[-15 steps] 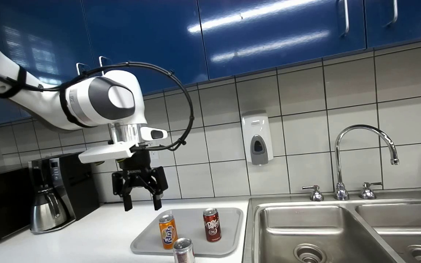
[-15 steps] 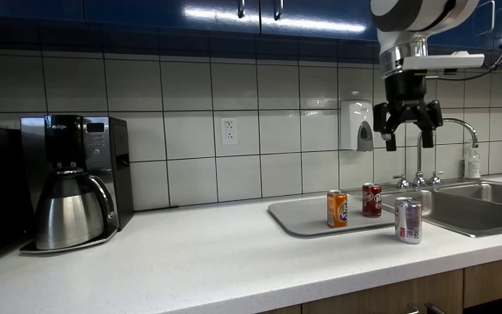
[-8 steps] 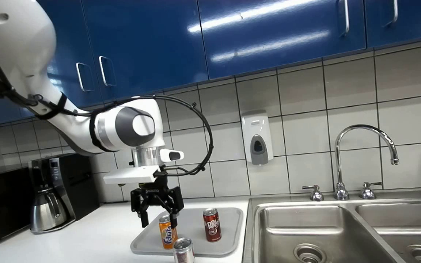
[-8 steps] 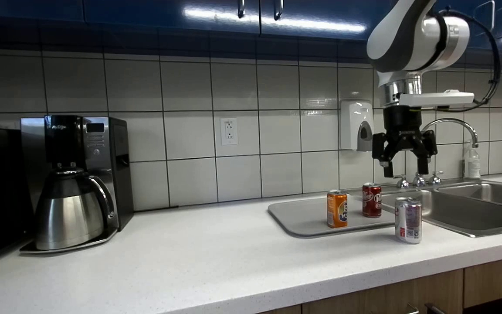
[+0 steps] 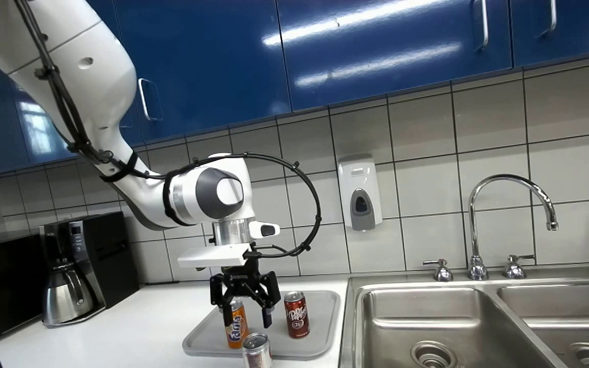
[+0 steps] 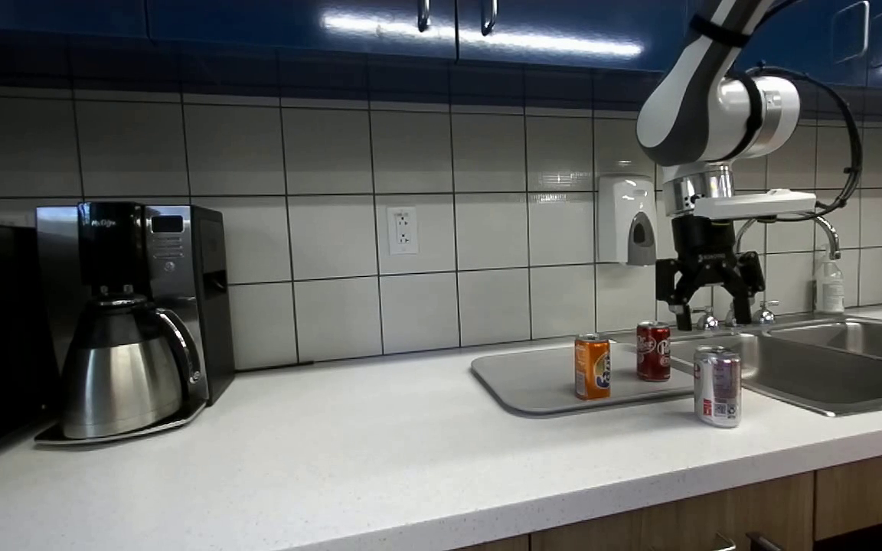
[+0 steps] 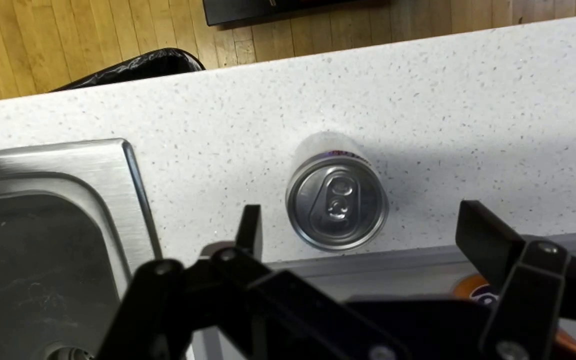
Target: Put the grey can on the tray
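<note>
The grey can [image 5: 257,351] stands upright on the counter just in front of the tray [image 5: 320,314]. It also shows in an exterior view [image 6: 717,386], near the tray [image 6: 525,379], and from above in the wrist view [image 7: 338,205]. My gripper [image 5: 247,320] points down, open and empty, above the counter. In an exterior view the gripper [image 6: 713,317] is above the can's height. In the wrist view the gripper [image 7: 360,222] has its fingertips wide apart, with the can's top between and slightly ahead of them, nearer the left finger. The tray's rim [image 7: 378,275] lies behind the can.
On the tray stand an orange can [image 5: 236,329] and a dark red can [image 5: 296,316]. The steel sink [image 5: 427,327] and its faucet [image 5: 476,225] are beside the tray. A coffee maker [image 6: 127,321] is at the far side. The counter's front edge [image 7: 288,62] shows in the wrist view.
My open gripper has moved down and, in an exterior view, to the right, coming nearer the grey can. The cans and the tray have not moved.
</note>
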`<state>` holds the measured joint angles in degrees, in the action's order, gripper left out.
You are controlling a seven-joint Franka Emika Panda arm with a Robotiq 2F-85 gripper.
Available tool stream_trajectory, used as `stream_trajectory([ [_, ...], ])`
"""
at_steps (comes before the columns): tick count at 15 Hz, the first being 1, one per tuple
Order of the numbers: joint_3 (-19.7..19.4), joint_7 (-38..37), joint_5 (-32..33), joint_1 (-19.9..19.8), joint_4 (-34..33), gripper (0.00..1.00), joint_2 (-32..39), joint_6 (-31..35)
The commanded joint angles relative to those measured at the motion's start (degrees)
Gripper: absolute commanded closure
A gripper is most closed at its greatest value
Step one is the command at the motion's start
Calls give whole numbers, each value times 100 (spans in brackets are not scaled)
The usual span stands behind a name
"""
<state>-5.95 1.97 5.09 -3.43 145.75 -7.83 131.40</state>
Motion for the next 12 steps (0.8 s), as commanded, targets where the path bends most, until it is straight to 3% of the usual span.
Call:
stream_trajectory([
  [1,-19,225,75,-117,-265,0,213,-64],
  [12,-39,287,266,-137,-204,0,544,85],
])
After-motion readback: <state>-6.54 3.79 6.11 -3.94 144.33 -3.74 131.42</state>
